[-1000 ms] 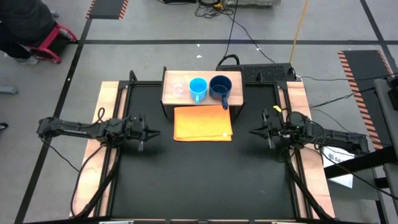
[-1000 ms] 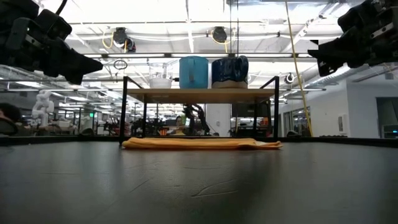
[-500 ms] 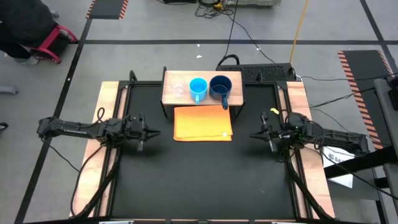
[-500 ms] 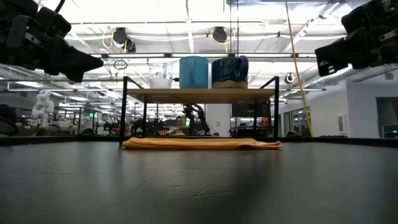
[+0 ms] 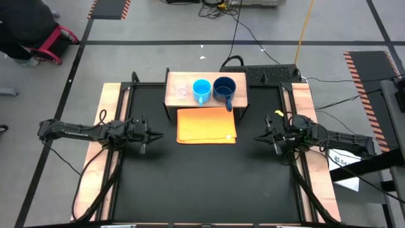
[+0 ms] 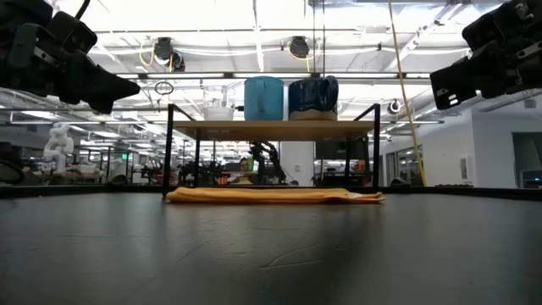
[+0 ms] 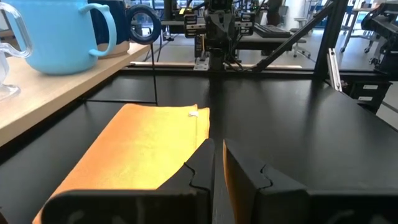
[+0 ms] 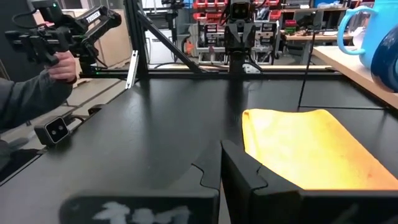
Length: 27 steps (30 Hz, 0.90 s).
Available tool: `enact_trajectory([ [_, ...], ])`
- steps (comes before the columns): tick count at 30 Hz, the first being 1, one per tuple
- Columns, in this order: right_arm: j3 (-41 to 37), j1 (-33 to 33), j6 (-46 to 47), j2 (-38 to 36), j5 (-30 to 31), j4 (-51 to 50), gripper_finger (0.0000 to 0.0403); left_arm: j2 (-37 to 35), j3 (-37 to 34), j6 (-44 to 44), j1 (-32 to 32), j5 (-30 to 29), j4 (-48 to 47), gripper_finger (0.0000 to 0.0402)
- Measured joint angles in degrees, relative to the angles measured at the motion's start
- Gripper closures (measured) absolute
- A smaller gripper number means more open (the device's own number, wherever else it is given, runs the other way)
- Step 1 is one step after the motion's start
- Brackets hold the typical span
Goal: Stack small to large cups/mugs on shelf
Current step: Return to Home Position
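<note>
Clear glass cup [image 5: 181,89] on flat wooden shelf [image 5: 238,80]

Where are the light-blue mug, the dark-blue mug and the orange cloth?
light-blue mug [image 5: 201,88]: high view, its open mouth.
dark-blue mug [image 5: 223,87]: high view, its open mouth.
orange cloth [image 5: 206,125]: high view, its middle.

glass cup [image 5: 181,89]: 1 | light-blue mug [image 5: 201,89]: 1 | dark-blue mug [image 5: 223,88]: 1 | shelf [image 5: 239,79]: 1 | cloth [image 5: 206,125]: 1

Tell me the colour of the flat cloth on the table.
The cloth is plain orange, seen best in the high view.
</note>
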Motion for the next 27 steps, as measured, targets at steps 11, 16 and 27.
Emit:
enact_trajectory([
  [11, 0.0, 0.0, 1.5, 0.0, 0.1, 0.0, 0.0403, 0.0, 0.0, -0.8, 0.0, -0.4, -1.9, 0.0364],
  [16, 0.0, 0.0, 1.3, 0.0, 0.2, -0.4, 0.0403, 0.0, 0.0, -1.2, 0.0, -0.4, -2.6, 0.0364],
  [27, 0.0, 0.0, 1.1, 0.0, 0.3, -0.4, 0.0403, 0.0, 0.0, -0.5, 0.0, -0.5, -2.6, 0.0364],
])
